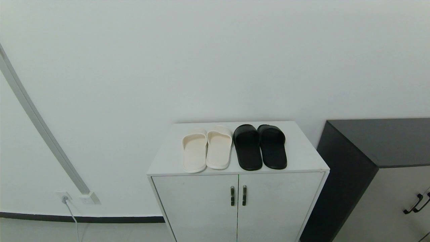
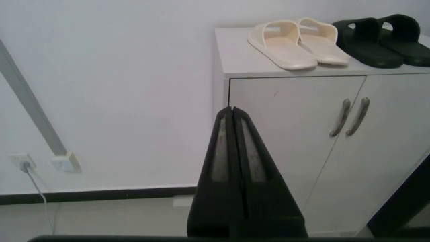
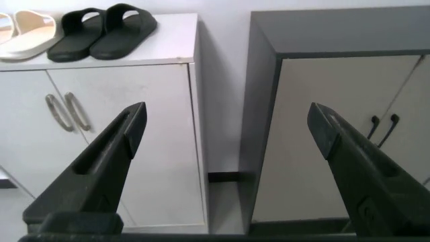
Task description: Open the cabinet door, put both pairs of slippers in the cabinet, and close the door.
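Observation:
A white cabinet (image 1: 201, 208) stands against the wall with both doors closed and two dark handles (image 1: 238, 195) at the centre seam. On its top lie a cream pair of slippers (image 1: 206, 149) and, to their right, a black pair of slippers (image 1: 260, 146). My left gripper (image 2: 232, 114) is shut with nothing in it, held low and apart from the cabinet (image 2: 295, 134), level with the left door. My right gripper (image 3: 225, 124) is open and empty, off the cabinet's (image 3: 134, 134) right side, in front of the gap beside it.
A dark cabinet (image 1: 379, 174) with black handles (image 1: 416, 203) stands close to the right of the white one. A wall socket with a plugged cable (image 1: 65, 199) and a slanted grey conduit (image 1: 37, 124) are on the wall to the left.

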You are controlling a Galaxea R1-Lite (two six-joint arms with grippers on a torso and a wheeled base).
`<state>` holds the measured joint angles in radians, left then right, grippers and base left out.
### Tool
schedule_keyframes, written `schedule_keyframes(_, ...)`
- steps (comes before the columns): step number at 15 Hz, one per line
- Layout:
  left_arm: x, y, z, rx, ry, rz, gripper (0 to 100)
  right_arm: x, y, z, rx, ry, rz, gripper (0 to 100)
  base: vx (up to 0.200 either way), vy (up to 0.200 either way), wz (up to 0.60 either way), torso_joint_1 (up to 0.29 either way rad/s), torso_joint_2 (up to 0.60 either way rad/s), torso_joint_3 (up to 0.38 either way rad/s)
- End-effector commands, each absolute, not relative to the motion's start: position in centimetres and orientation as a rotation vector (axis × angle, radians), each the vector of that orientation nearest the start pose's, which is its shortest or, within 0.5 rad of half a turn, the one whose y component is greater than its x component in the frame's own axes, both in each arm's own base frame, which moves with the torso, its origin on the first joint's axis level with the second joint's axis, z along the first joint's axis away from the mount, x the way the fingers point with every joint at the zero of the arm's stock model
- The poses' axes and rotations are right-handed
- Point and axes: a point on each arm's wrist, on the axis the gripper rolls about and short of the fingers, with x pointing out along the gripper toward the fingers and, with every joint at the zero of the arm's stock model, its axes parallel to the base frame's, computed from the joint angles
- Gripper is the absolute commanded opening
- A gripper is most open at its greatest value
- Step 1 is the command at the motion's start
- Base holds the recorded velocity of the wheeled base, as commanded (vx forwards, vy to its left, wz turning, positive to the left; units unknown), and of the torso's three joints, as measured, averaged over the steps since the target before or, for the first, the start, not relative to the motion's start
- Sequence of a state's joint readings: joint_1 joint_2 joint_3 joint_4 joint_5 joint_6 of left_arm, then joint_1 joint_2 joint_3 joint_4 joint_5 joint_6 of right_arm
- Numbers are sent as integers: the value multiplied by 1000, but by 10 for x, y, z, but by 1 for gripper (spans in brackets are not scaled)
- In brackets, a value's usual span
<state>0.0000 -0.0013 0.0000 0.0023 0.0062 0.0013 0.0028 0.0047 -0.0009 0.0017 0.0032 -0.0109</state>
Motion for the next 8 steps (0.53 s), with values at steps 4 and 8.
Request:
schedule_keyframes(4,-23,0,75,2,3,6,0,-27,0,100,37,-72,3,100,0,0,0,0,0,0)
schedule_keyframes(8,-23,0,75,2,3,6,0,-10,0,144,92,118,59,100,0,0,0,0,0,0)
